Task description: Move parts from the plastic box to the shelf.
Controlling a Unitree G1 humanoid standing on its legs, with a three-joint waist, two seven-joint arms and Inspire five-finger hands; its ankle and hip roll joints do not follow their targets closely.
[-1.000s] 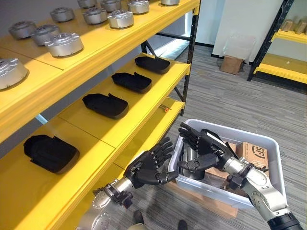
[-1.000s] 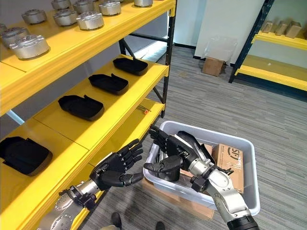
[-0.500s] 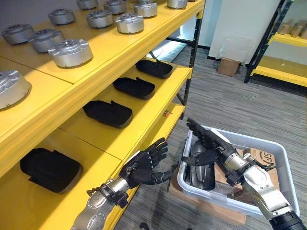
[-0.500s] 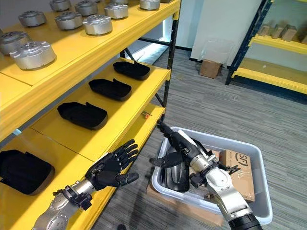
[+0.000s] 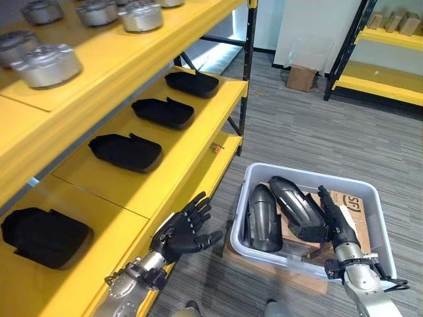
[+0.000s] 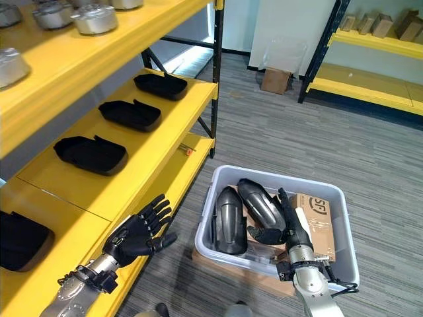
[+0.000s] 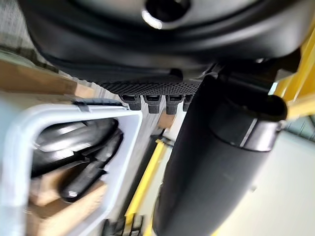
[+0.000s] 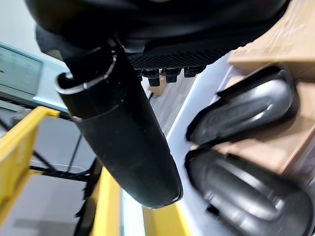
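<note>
A grey plastic box (image 5: 291, 173) stands on the floor right of the yellow shelf (image 5: 198, 142). Two black curved shells lie in it side by side, one (image 5: 263, 218) on the left and one (image 5: 297, 206) beside it; the right wrist view shows them close up (image 8: 246, 110). My right hand (image 5: 332, 216) is above the box, over the right shell's side, open, its fingers straight and its thumb above the shell's near end. Left of the box, by the lower shelf's edge, my left hand (image 5: 182, 231) hangs open with nothing in it.
Black parts (image 5: 125, 150) lie in a row on the middle shelf; silver round parts (image 5: 46, 65) sit on the top one. A printed carton (image 5: 350, 203) lies in the box, which rests on cardboard (image 5: 264, 267). A carton (image 5: 301, 78) and another yellow rack (image 5: 383, 86) stand behind.
The camera has shifted. My right hand has moved right and lower, still above the box, over the right shell's side. My left hand stays open left of the box.
</note>
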